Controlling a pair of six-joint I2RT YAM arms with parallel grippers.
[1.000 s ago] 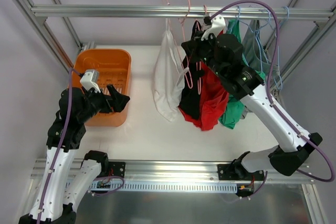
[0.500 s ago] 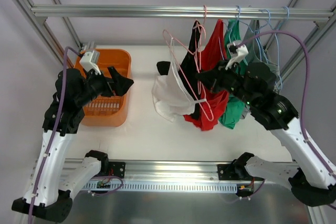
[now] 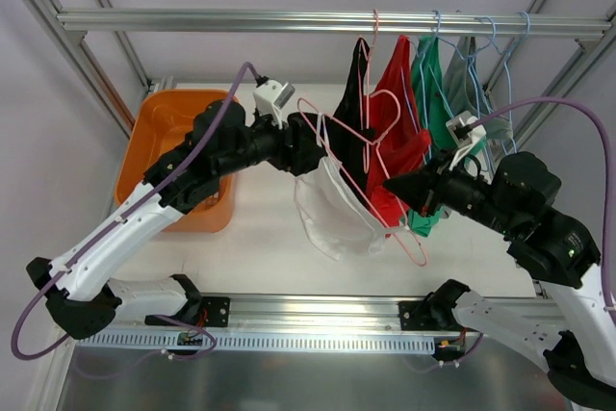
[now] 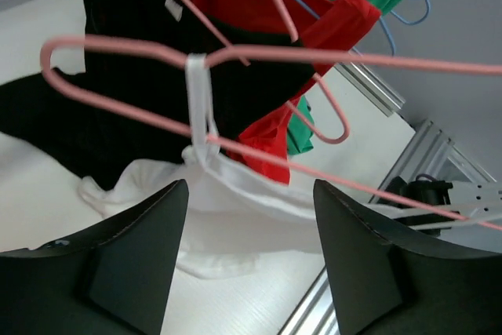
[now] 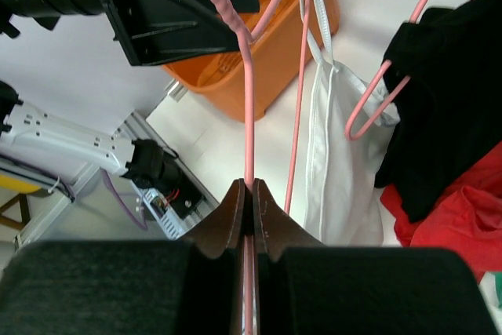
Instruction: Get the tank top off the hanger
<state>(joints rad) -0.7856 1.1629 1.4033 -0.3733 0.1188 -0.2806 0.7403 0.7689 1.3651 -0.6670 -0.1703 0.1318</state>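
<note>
While the white tank top (image 3: 337,214) hangs off the pink hanger (image 4: 329,56), its body sags in the air above the worktop (image 3: 260,238), between the two arms and just in front of the black top (image 3: 354,84) and red top (image 3: 395,156) on the rail (image 3: 192,19). One narrow strap (image 4: 200,100) is looped over the hanger's wire and carries the weight on that side. The hanger is off the rail and lies roughly crosswise, its long axis running from the left arm's side down towards the right arm's. The right gripper (image 5: 249,186) is clamped tight on the wire at that lower end, so it serves as the holder. The left gripper (image 4: 251,186) has its jaws apart with nothing between them, and in its wrist view the strap sits straight ahead and a little above the gap, the white body spreading below and beyond. That makes the left arm the nearer and the only free one; I judge the coming move turns on bringing its fingers up around the strap or the cloth just under it, then drawing along the wire towards the hanger's free end. A small white tag (image 4: 172,7) shows on the black top, but no writing can be read there. An orange basket (image 3: 164,117) stands on the worktop on the left side.
</note>
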